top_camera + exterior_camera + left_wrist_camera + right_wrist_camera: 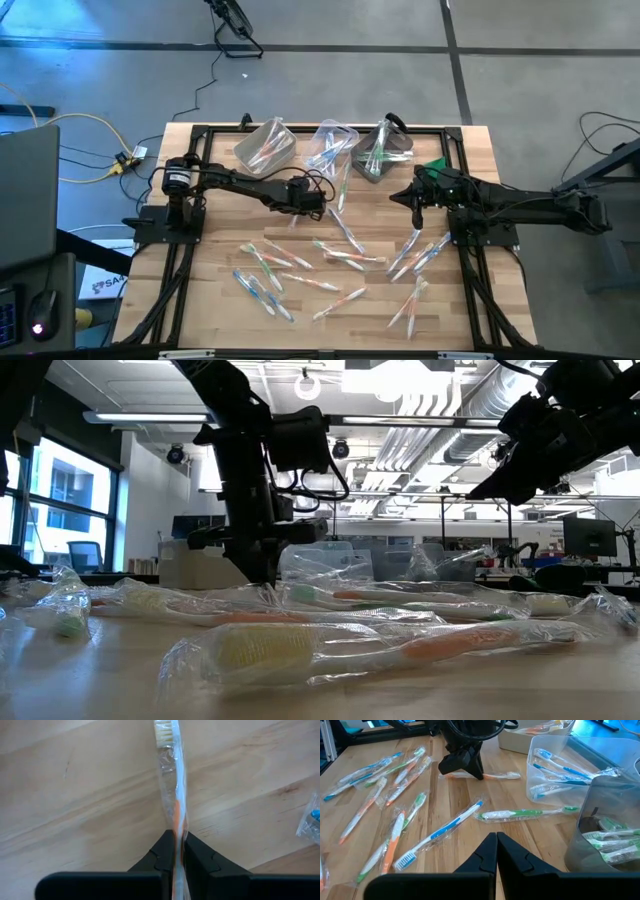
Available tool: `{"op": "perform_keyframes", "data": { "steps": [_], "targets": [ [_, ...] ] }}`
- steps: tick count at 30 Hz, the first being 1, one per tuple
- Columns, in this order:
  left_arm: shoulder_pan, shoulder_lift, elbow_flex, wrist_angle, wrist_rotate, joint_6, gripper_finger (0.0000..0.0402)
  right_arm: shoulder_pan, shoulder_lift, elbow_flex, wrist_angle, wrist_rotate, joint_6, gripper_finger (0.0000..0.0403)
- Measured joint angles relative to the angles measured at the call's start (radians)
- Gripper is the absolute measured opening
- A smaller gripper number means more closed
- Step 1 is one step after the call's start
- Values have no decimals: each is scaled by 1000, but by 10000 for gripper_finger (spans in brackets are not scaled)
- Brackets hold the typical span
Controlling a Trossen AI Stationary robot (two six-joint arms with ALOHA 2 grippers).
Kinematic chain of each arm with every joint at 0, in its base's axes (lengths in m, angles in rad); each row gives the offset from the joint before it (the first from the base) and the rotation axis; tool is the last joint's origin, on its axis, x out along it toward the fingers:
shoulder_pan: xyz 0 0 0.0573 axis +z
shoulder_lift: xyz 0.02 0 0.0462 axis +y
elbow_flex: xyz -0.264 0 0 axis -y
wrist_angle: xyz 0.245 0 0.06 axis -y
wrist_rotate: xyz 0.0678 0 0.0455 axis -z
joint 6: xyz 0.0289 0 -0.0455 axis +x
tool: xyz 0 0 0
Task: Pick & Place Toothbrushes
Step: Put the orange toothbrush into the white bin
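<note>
Both pincers (178, 851) (496, 851) closed, arms extended.

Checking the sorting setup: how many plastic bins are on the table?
3, in a row along the table's far edge: left bin with orange brushes, middle bin with blue ones, right bin with green ones, nearest the right arm.

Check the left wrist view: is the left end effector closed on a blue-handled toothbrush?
No, the left end effector pinches a clear-wrapped, orange-handled toothbrush with white bristles.
</note>
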State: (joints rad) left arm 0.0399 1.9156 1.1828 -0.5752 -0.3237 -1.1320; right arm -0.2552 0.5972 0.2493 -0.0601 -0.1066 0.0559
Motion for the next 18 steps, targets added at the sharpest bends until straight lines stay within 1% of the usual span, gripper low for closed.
{"op": "perform_keyframes", "data": {
  "steps": [2, 18],
  "targets": [
    [0, 0, 0, 0, 0, 24, 21, 0, 0, 0, 0, 0, 0, 2],
    [0, 3, 21, -15, 1, 63, 22, 0, 0, 0, 0, 3, 2, 2]
  ]
}}
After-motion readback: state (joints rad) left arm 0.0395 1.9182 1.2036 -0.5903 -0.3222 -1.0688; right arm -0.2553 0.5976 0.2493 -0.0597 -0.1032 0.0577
